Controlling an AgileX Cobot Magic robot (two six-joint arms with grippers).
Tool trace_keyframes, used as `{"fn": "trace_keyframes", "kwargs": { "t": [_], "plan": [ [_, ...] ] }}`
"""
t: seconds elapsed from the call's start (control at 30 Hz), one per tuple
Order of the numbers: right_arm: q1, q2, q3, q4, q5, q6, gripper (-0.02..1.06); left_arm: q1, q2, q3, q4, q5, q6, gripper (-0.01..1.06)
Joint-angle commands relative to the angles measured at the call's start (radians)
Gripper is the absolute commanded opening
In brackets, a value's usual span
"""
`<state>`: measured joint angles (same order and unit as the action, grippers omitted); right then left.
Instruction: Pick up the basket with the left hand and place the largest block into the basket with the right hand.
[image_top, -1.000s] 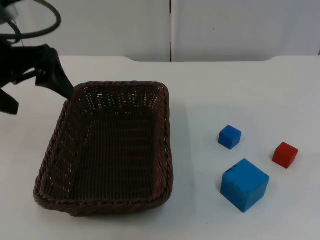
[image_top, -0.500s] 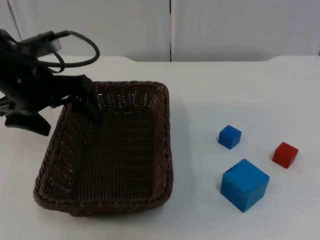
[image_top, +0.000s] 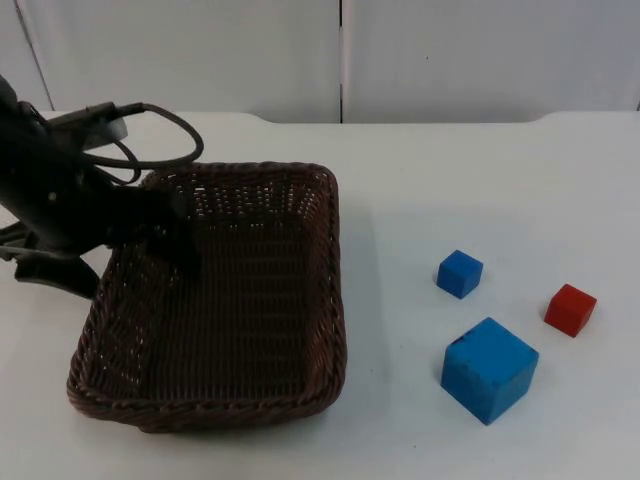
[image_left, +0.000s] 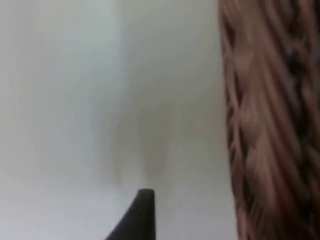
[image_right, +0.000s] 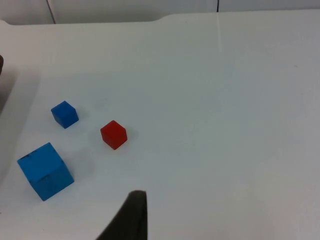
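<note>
On the table (image_top: 480, 180), basket (image_top: 230, 300) runs lengthwise toward the wall.

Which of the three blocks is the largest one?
The big blue block, nearest the table's front edge; the small blue block and red block are much smaller.

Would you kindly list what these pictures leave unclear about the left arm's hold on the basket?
- Left gripper, top view: the arm's own black body hides whether it grips the rim of the brown wicker basket.
- Left wrist view: the basket wall is blurred; contact cannot be judged.
- Basket's left rim, top view: partly covered by the arm.
</note>
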<state>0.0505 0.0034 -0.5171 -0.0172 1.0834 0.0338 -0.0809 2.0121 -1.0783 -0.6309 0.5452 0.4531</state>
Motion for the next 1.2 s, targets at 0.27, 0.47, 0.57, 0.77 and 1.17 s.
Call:
{"fn": "trace_keyframes", "kwargs": {
  "t": [0.27, 0.47, 0.57, 0.77, 1.17],
  "plan": [
    [-0.007, -0.003, 0.002, -0.004, -0.005, 0.004, 1.05, -0.001, 0.029, -0.002, 0.004, -0.010, -0.019, 0.65],
    [-0.007, -0.003, 0.002, -0.004, -0.005, 0.004, 1.05, -0.001, 0.029, -0.002, 0.004, -0.006, -0.021, 0.32],
    [-0.007, -0.003, 0.002, -0.004, -0.005, 0.004, 1.05, -0.001, 0.029, -0.002, -0.007, -0.003, -0.024, 0.07],
    [-0.007, -0.003, 0.002, -0.004, -0.005, 0.004, 1.05, -0.001, 0.024, -0.002, -0.018, 0.014, -0.075, 0.00],
    [-0.007, -0.003, 0.002, -0.004, -0.005, 0.004, 1.05, 0.001, -0.217, 0.058, -0.010, 0.073, -0.118, 0.00]
  ]
}}
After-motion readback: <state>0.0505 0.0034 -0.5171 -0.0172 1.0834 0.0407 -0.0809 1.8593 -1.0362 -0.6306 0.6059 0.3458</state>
